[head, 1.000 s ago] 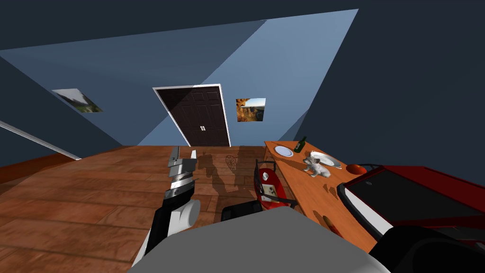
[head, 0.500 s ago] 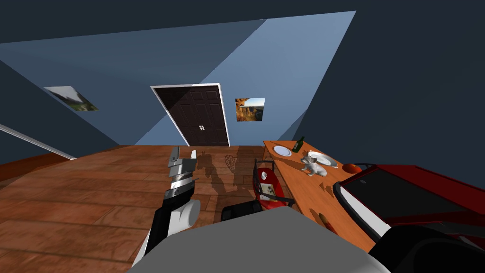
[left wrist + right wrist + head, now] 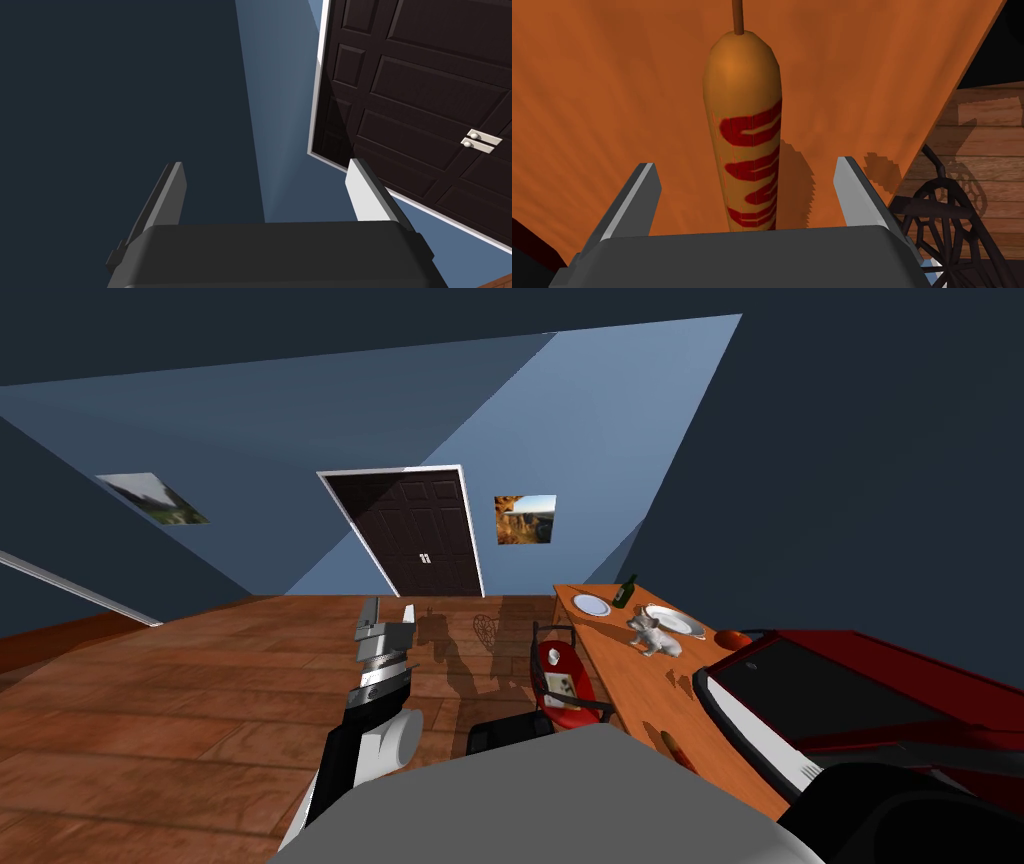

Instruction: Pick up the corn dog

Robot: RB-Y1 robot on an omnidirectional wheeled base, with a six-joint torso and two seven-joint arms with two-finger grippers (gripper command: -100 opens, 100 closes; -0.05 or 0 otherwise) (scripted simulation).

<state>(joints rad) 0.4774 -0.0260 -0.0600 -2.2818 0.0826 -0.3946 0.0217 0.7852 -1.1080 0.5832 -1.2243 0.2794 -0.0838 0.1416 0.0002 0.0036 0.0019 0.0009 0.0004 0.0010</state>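
The corn dog [image 3: 744, 130] is golden brown with a red zigzag stripe and a stick at its far end. It lies on the orange table [image 3: 612, 100]. My right gripper [image 3: 744, 165] is open just above it, one finger on each side, with gaps between fingers and corn dog. The head view shows the corn dog [image 3: 682, 756] as a small streak near the table's [image 3: 640, 688] front edge. My left gripper [image 3: 389, 608] is held up over the floor, open and holding nothing [image 3: 265, 163].
A red chair [image 3: 560, 683] stands against the table's left side, its dark frame [image 3: 942, 220] close to my right gripper. Two plates [image 3: 591, 604], a green bottle [image 3: 626, 591] and a dog figurine [image 3: 650, 635] sit at the far end. A large red and black object [image 3: 850, 688] lies on the right.
The head view has drifted, so the table and its things sit slightly further left and up. That is my own move. The left arm keeps its pose.
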